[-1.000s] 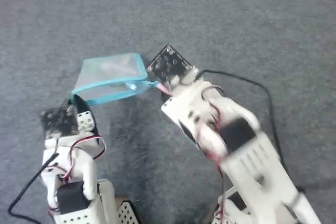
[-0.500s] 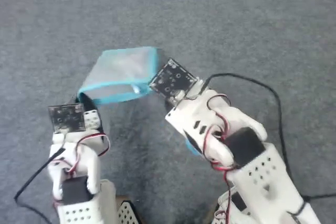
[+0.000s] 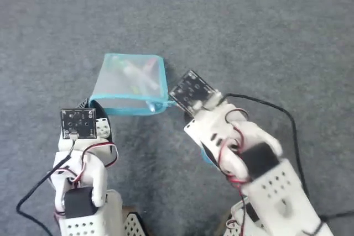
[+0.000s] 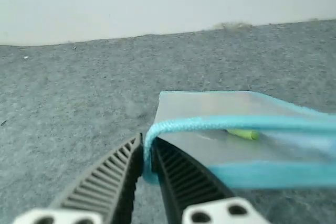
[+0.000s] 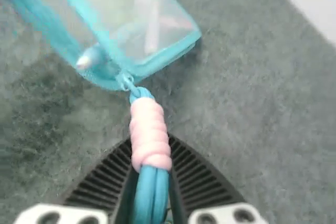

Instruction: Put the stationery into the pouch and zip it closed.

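The left gripper [image 4: 147, 148] is pinched tight on the pouch [image 4: 236, 145] at its corner. The right gripper [image 5: 150, 148] clamps the zip pull [image 5: 148, 121]. Since a second ago the right arm has drawn back, and the pouch is held up by its mouth over the grey carpet [image 3: 276, 42], with stationery [image 3: 135, 75] showing inside.

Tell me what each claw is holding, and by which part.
Left claw: the pouch, by the blue trim at one corner. Right claw: the zipper pull, by the blue cord behind its pink wrap.
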Robot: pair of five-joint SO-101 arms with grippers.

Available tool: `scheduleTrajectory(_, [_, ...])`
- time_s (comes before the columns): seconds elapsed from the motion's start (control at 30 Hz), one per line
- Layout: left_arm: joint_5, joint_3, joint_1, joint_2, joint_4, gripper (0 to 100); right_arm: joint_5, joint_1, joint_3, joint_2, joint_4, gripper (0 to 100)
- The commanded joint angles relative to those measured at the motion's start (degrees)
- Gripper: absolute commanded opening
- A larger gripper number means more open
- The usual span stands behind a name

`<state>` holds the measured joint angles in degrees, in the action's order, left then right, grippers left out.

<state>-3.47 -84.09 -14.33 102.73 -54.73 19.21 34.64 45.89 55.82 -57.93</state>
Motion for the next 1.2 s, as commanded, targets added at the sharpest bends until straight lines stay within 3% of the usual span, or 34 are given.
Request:
scheduleTrajectory(0.0, [1.58,2.33,-0.44,-0.97,0.44,1,0.26,-0.48,-6.15,8.31,-4.18,0.6])
scheduleTrajectory(0.17, [1.58,-0.13,4.40,-0.70,1.23,2,0.35,-0.48,-6.15,9.80,-5.41,0.6])
scheduleTrajectory(0.4, [1.49,0.40,5.98,-0.62,-0.35,24,0.26,-0.66,-6.07,9.71,-4.26,0.6])
scheduleTrajectory(0.7, [1.49,0.48,5.98,-0.79,-0.18,24,0.35,-0.57,-16.97,3.38,-7.69,0.6])
scheduleTrajectory(0.93, [1.67,0.40,5.98,-0.62,0.62,24,0.18,-0.57,-15.21,-5.67,-7.87,0.7])
scheduleTrajectory(1.17, [1.41,-0.40,5.98,-0.88,2.02,24,0.18,-0.48,-8.18,-7.87,-0.75,0.7])
